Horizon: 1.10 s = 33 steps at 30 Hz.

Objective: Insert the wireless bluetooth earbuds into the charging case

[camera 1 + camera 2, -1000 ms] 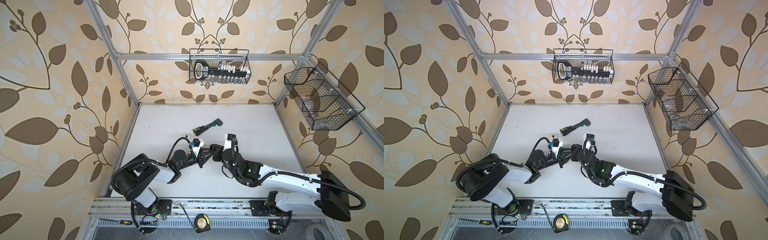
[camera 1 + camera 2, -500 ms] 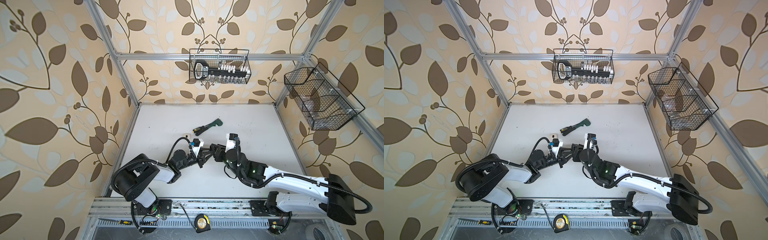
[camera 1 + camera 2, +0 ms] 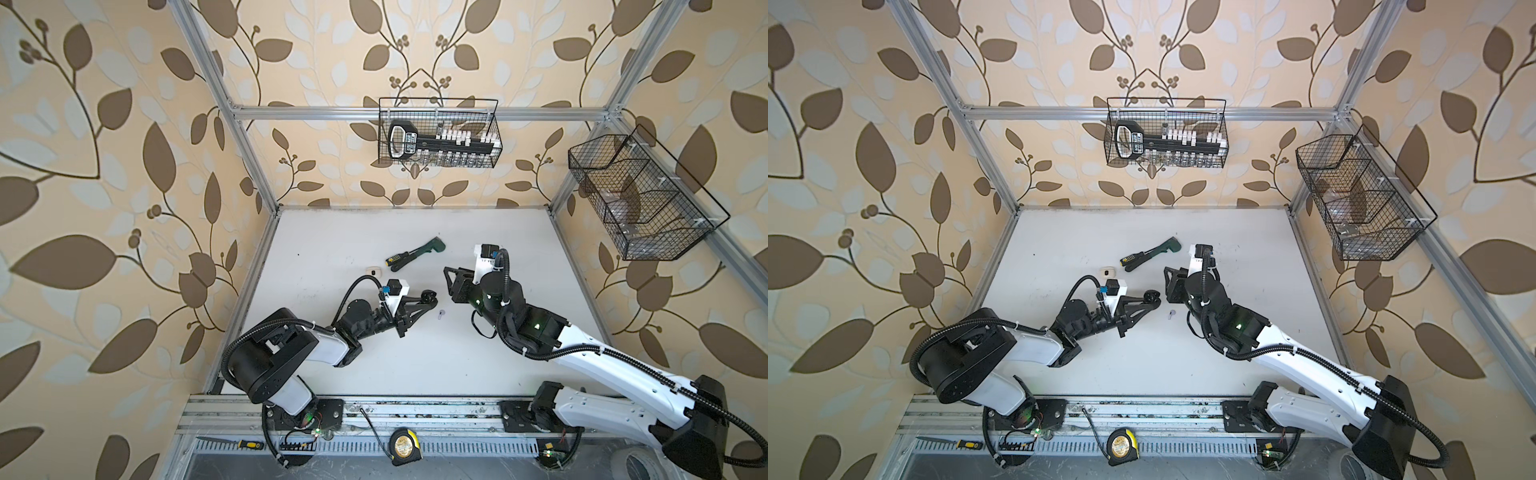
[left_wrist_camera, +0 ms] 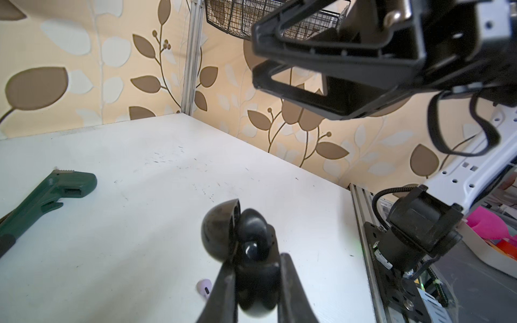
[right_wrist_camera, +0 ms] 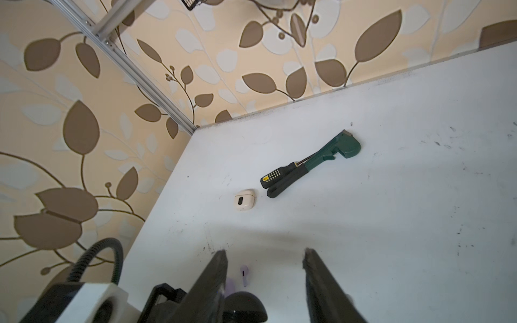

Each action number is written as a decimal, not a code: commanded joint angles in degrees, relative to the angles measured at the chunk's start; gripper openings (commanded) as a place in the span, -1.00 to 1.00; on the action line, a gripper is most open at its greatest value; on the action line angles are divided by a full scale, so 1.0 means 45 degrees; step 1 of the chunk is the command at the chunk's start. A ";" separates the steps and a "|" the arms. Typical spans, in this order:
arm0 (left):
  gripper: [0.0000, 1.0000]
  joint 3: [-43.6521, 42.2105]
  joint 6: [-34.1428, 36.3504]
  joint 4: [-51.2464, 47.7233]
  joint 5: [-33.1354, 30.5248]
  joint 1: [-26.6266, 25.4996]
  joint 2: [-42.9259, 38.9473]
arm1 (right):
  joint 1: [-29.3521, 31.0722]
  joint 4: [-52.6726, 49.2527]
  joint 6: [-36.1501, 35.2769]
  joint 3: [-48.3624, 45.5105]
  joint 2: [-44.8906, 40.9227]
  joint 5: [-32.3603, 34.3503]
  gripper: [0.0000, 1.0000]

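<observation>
Well left of the black case (image 3: 429, 296), the cream case (image 3: 375, 271) lay on the table (image 3: 332, 232). The wrench (image 3: 424, 248) and screwdriver (image 3: 394, 260) lay side by side beyond the black case, toward the back wall. The left gripper (image 3: 424, 301) was clamped tight on the black case, whose lid stood open. What sat inside was too dark to make out. Just right of the black case and slightly nearer the front, a lilac earbud (image 3: 440, 314) lay on the table, touching nothing. The right gripper (image 3: 449, 284) hung off the table right of the black case, near the earbud, its jaws partly apart and empty. In the right wrist view the earbud (image 5: 244, 272) showed in the gap between the fingers (image 5: 215, 279), close to one.
</observation>
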 commanded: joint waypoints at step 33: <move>-1.00 -0.0425 0.2020 0.1079 0.0340 0.0042 -0.1092 | 0.1301 0.0692 -0.1133 -0.1174 0.0732 -0.1031 -0.16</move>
